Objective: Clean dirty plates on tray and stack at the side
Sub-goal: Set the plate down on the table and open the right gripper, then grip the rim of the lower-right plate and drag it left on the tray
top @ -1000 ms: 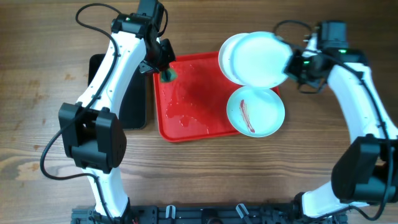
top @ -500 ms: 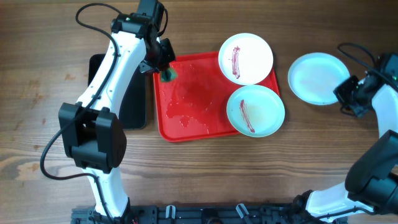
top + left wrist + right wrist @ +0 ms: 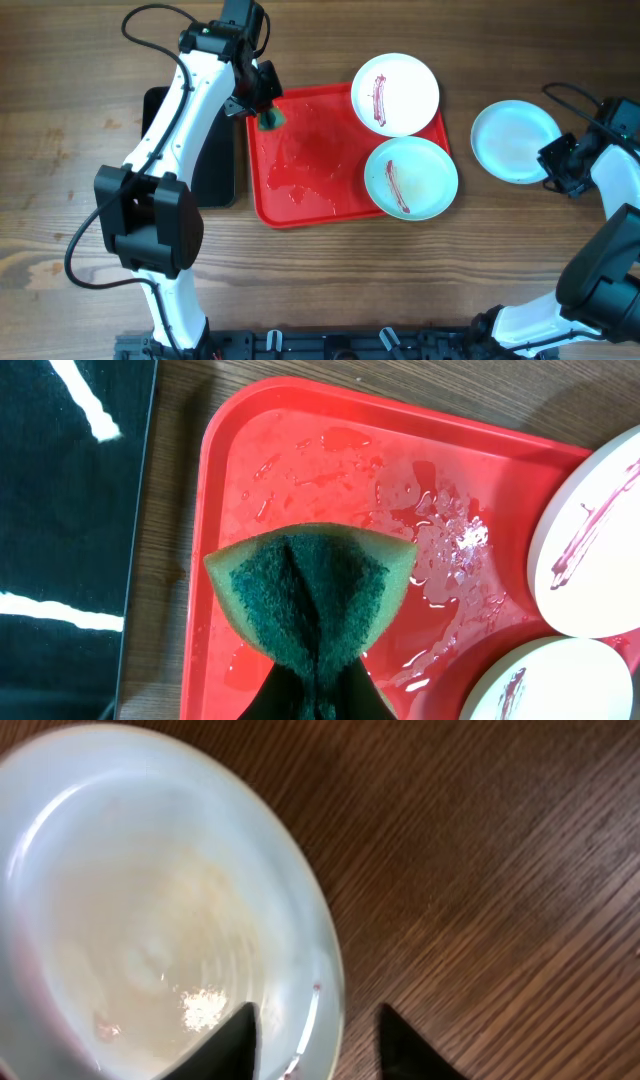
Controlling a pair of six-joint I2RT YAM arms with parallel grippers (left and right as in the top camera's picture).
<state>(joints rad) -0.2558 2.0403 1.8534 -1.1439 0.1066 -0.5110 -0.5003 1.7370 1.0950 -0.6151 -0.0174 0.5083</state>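
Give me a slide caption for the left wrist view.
Left hand pinching a folded sponge at the wet red tray, two red-streaked plates at right.

Pinched folded in the end effector [image 3: 316, 696], a green-faced yellow sponge [image 3: 310, 588] over the wet left half of the red tray [image 3: 228, 500]. At its right edge, a white plate [image 3: 592, 550] and a second plate [image 3: 562, 682], both streaked red. Past the left rim, bench [image 3: 166, 510], then a black tray [image 3: 60, 520].
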